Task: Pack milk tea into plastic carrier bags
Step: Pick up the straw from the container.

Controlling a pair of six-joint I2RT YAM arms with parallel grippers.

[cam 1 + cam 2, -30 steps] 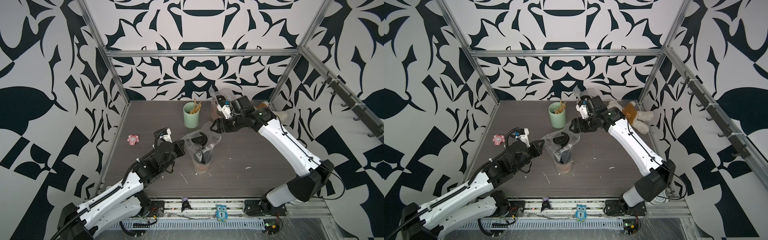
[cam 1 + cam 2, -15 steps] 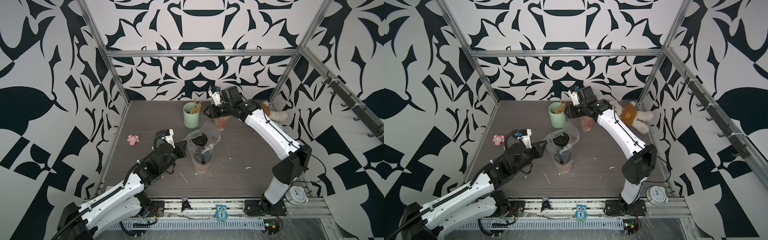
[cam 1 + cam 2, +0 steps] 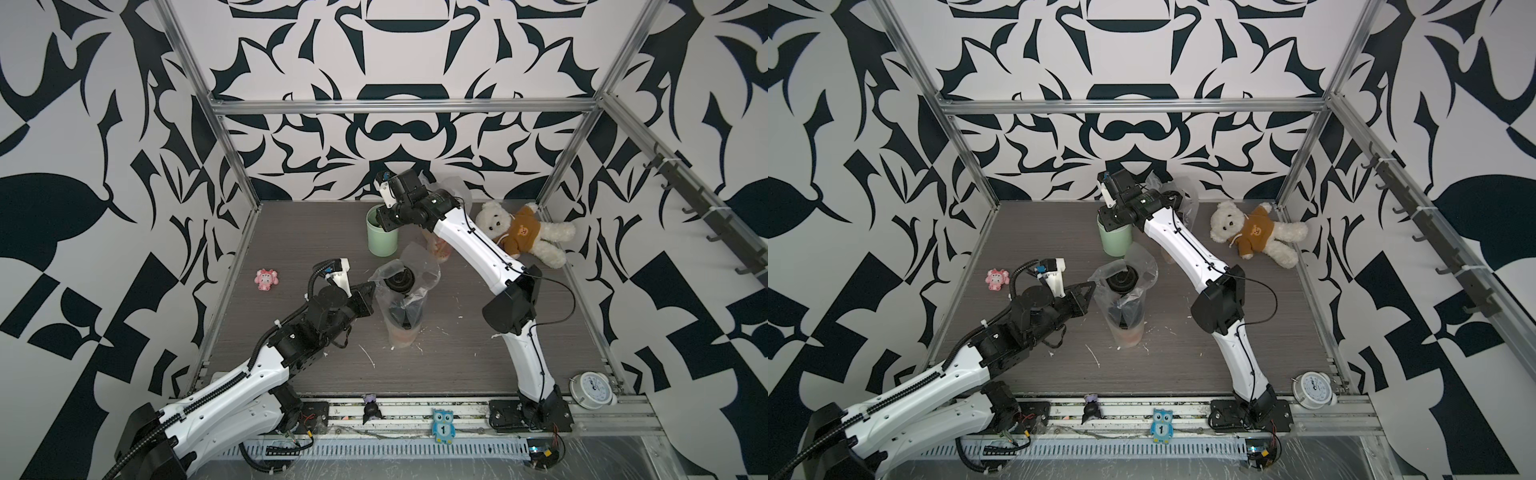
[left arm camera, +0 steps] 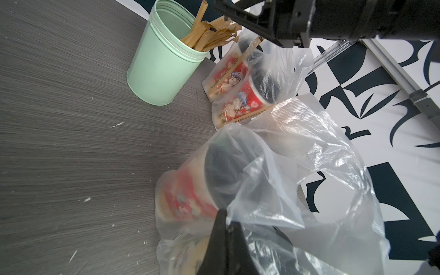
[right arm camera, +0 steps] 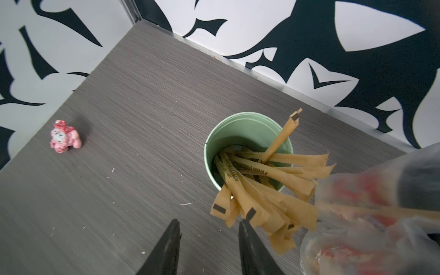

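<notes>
A clear plastic carrier bag [image 3: 419, 276] stands mid-table with milk tea inside, one black lid [image 3: 401, 280] showing at its mouth. In the left wrist view a red cup [image 4: 185, 192] lies behind the film. My left gripper [image 4: 226, 220] is shut on this bag's rim on the left side [image 3: 1091, 284]. A second bag [image 4: 281, 62] with two red milk tea cups [image 4: 240, 95] stands at the back, partly hidden by the right arm in both top views. My right gripper [image 5: 209, 225] hangs open and empty beside the mint-green cup [image 5: 214, 142], close to its paper sticks [image 5: 262, 190].
A teddy bear [image 3: 523, 230] lies at the back right. On the left sits a pink toy [image 3: 266, 279], and a small clock [image 3: 592, 388] stands at the front right corner. The mint-green cup [image 3: 381, 239] stands just left of the far bag.
My right arm has swung from beside the near bag back and left to above the mint-green cup, and its jaws have narrowed. The left arm has held still on the bag.
</notes>
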